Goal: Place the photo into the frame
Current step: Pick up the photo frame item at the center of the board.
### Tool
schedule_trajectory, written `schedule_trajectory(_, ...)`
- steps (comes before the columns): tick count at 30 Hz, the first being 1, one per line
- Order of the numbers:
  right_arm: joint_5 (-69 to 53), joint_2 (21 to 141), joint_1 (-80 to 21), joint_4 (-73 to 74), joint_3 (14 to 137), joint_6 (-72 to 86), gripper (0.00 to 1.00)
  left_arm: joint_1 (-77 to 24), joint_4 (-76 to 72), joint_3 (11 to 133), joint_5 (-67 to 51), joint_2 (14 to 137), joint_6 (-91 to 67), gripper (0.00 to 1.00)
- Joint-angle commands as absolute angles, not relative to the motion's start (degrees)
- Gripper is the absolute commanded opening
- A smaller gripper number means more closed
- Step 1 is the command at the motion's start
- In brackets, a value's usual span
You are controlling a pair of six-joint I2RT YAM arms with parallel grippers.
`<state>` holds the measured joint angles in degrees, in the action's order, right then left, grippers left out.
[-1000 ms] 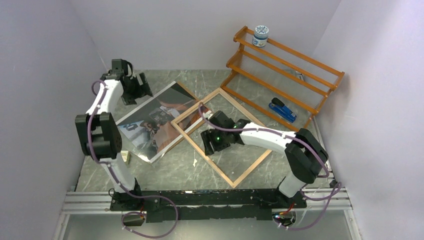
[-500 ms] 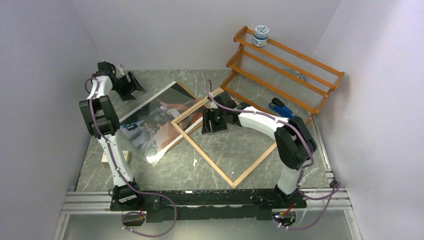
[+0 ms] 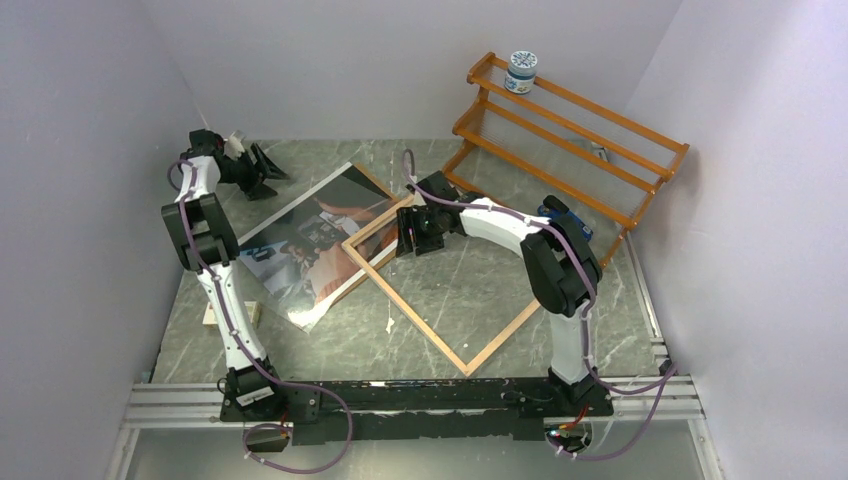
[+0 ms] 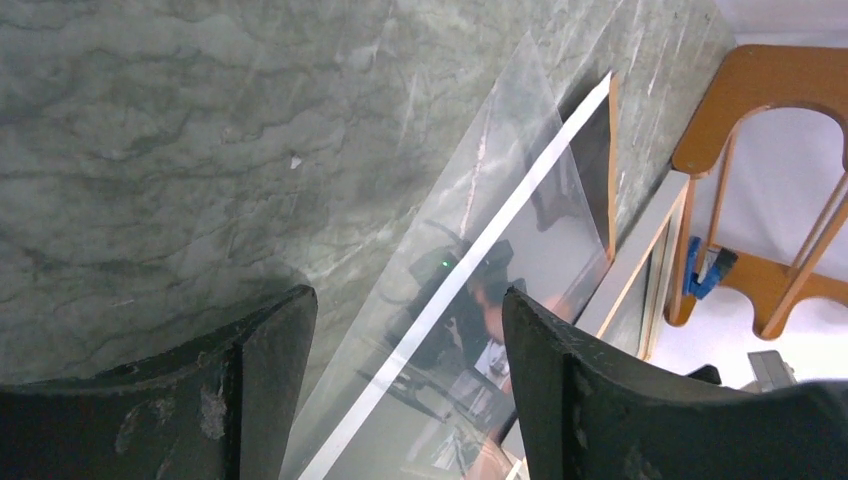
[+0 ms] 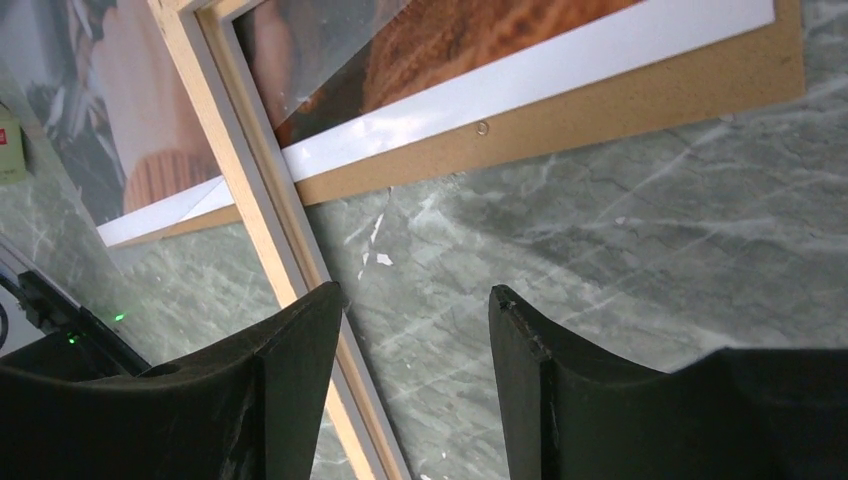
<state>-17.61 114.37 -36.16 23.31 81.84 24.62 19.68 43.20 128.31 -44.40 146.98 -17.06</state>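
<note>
The photo [image 3: 310,235], dark and orange-tan with a white border, lies face up left of centre on a brown hardboard panel [image 5: 620,105]. A clear sheet lies over it in the left wrist view [image 4: 480,300]. The frame [image 3: 405,307], wood rim up, lies as a diamond at centre, its left corner over the photo's edge. My left gripper [image 3: 266,172] is open and empty above the table past the photo's far left corner [image 4: 410,300]. My right gripper [image 3: 412,235] is open and empty over the frame's upper-left rim [image 5: 265,190], one finger above that rim [image 5: 415,310].
An orange wooden rack [image 3: 570,140] stands at the back right with a jar [image 3: 520,72] on its top shelf. A blue stapler [image 3: 565,220] lies beneath it. A small pale block [image 3: 250,312] sits near the left arm. Walls close in on both sides.
My right gripper has moved from the frame's near-left rim up towards its far-left rim. My left arm has drawn back towards the far left corner.
</note>
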Motion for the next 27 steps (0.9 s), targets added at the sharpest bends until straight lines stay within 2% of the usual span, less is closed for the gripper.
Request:
schedule_trajectory(1,-19.5,115.7,-36.0,24.2,85.6,24.4,0.59,19.8,49.7,130.9,-48.0,150.7,-14.1,0.73)
schedule_trajectory(5,-20.1,116.8,-36.0,24.7,86.4,24.5,0.59,20.4,49.0,127.9,-48.1,151.0,-16.2,0.75)
schedule_trajectory(11,-20.1,116.1,-36.0,24.5,85.4,24.4,0.59,20.9,57.0,132.1,-51.1,154.7,-12.8,0.75)
schedule_trajectory(18,-20.5,115.7,-36.0,24.9,86.1,24.0,0.58,21.3,57.2,128.1,-57.3,155.1,-12.6,0.66)
schedule_trajectory(21,-20.5,115.3,-36.1,25.0,86.4,23.9,0.58,21.6,55.3,127.7,-61.2,155.1,-13.0,0.60)
schedule_trajectory(25,-20.5,115.1,-36.2,25.6,86.9,23.6,0.58,21.6,52.1,127.9,-64.6,156.0,-15.3,0.59)
schedule_trajectory(27,-20.5,115.0,-36.2,25.8,86.8,23.6,0.58,21.6,49.5,127.5,-66.3,156.2,-16.8,0.54)
